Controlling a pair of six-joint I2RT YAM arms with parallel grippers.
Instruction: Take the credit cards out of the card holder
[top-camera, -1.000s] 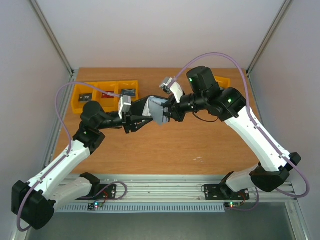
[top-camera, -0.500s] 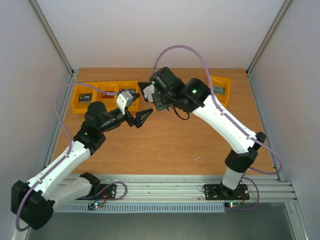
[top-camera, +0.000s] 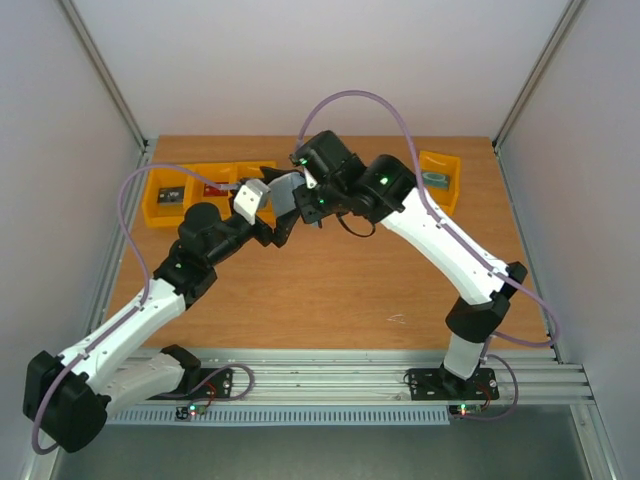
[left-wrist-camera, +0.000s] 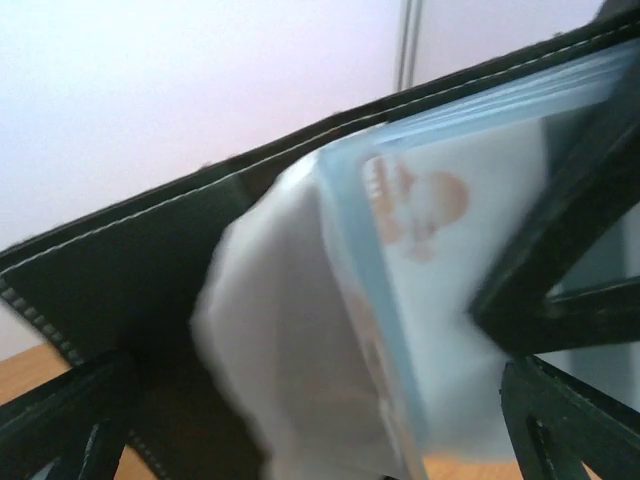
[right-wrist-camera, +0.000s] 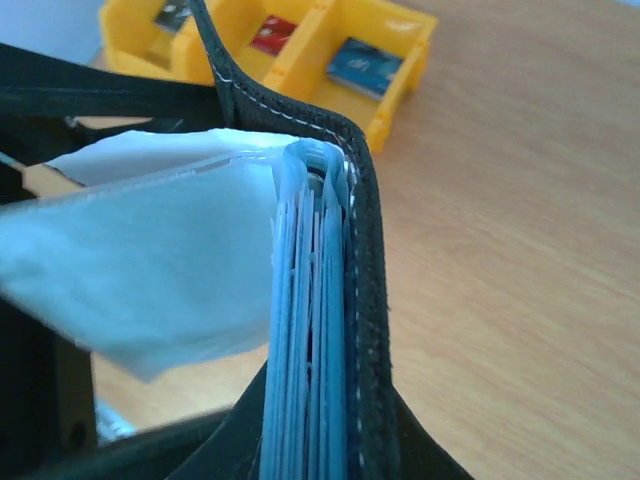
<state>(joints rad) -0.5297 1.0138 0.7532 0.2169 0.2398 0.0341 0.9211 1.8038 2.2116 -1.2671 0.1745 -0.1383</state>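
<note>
1. From above: finds the card holder (top-camera: 284, 190) off the table (top-camera: 330, 290), up in the air toward 12 o'clock of the table's centre, between the two wrists.
2. Same view: puts the right pincer (top-camera: 300, 197) at the holder's 3 o'clock, clenched on it. Puts the left pincer (top-camera: 277, 228) at its 7 o'clock, released, fingers spread wide.
3. Only from above: takes in a row of yellow bins (top-camera: 195, 168) at the table's 10 o'clock and a single yellow bin (top-camera: 455, 165) at 2 o'clock. Too small here to read what sits inside the holder.
4. From the left wrist: supplies that detail. Black stitched cover at 9 o'clock, clear sleeves (left-wrist-camera: 280, 340) fanned outward, and a whitish card (left-wrist-camera: 420, 280) with faint reddish marks tucked inside one sleeve at 2 o'clock.
5. Same wrist: shows black fingers (left-wrist-camera: 60, 420) at 7 o'clock and at 4 o'clock, with the sleeves between them. Cannot tell whether touching.
6. From the right wrist: turns the holder edge-on, black spine upright, rising from 6 o'clock, bluish sleeves packed against it and one sleeve splayed toward 9 o'clock. Card faces hidden at this angle.
7. Same wrist, at 12 o'clock: brings the bin row close, with a small red item (right-wrist-camera: 272, 33) and a blue item (right-wrist-camera: 355, 65) in neighbouring compartments.
</note>
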